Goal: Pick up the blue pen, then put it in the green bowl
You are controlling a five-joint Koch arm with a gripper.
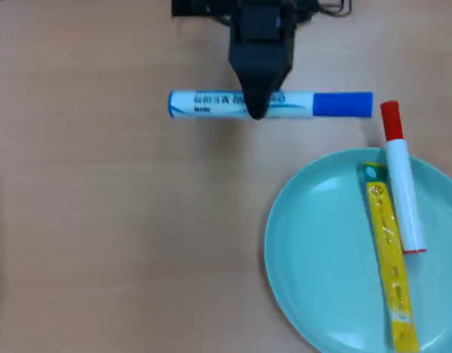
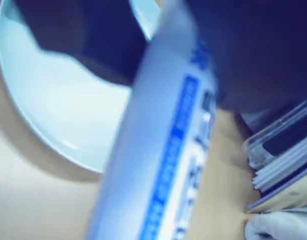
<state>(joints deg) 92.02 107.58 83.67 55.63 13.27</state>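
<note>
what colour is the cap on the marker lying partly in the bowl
Red cap on the white marker, clearest in the overhead view.

Green bowl (image 1: 314, 243) cut by overhead frame edge; wrist view blurred

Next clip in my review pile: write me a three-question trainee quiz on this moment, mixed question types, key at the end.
1. True or false: in the overhead view, the blue pen lies inside the green bowl.
2. Multiple choice: which things rest on the bowl? A) the yellow stick only B) the yellow stick and the red-capped marker C) nothing
3. Short answer: over which part of the blue pen does the pincer sit in the overhead view?

Key:
1. False; it lies on the table, above-left of the bowl.
2. B; the marker's red cap pokes past the rim.
3. Around the middle of the barrel, left of the blue cap.
</note>
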